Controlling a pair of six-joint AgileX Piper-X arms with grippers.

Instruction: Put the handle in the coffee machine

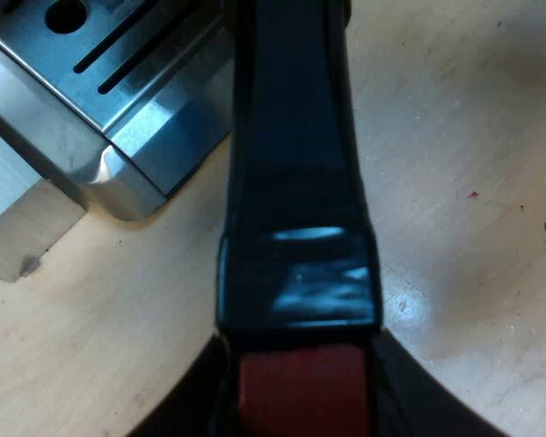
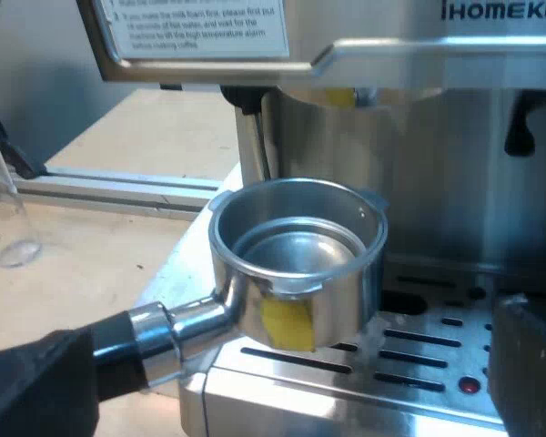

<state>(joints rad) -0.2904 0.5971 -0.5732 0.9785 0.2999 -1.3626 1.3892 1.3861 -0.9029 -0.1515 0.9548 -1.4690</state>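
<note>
The metal holder (image 2: 296, 259), cup empty, had a dark red-tipped handle (image 1: 296, 182). The left gripper (image 1: 300, 391) had its jaws clenched on that tip; the right gripper (image 2: 282, 382) had its jaws released.

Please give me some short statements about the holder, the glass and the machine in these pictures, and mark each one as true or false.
1. The round metal holder with the dark handle has an empty basket. True.
2. This holder is already locked into the steel espresso machine. False: it hangs free over the slotted drip tray, below the machine's front.
3. The clear measuring glass stands on the drip tray. False: it stands on the pale wooden table, apart from the machine.
4. The left end effector is closed on the handle near its red end. True.
</note>
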